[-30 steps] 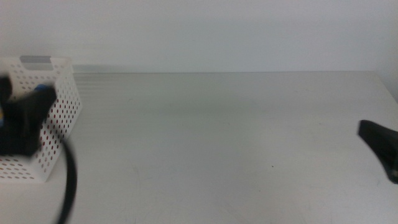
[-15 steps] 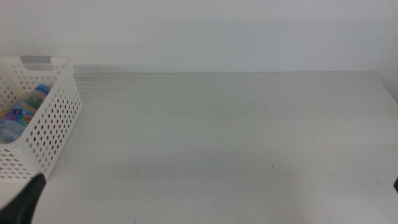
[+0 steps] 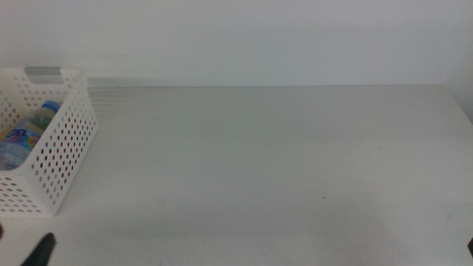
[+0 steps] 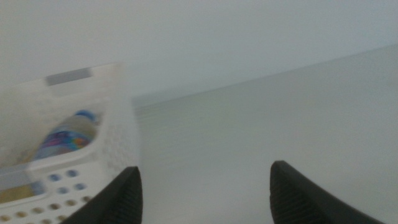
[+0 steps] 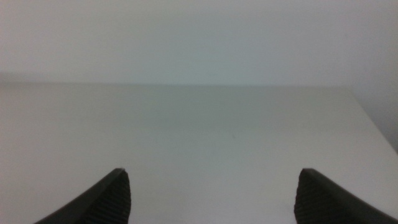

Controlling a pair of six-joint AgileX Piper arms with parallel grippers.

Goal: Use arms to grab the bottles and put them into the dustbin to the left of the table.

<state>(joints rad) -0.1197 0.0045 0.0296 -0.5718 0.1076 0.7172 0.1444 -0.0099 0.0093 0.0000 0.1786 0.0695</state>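
Note:
The white perforated dustbin (image 3: 68, 140) stands at the table's (image 3: 281, 162) far left. Inside it lies a clear blue-capped bottle (image 3: 24, 135) with a colourful label, also seen in the left wrist view as the bottle (image 4: 65, 132) within the dustbin (image 4: 115, 134). My left gripper (image 4: 205, 169) hangs open and empty, drawn back near the table's front left corner. Both of its fingers (image 3: 41, 252) show in the middle view. My right gripper (image 5: 212, 171) is open and empty over bare tabletop at the right side.
The table's right edge (image 3: 462, 103) runs close to the right arm. A pale wall (image 3: 236, 37) rises behind the table's back edge.
The left arm pulled out of the dustbin toward the front left corner, leaving the blue-capped bottle inside. The right gripper slid out of the middle view at the right.

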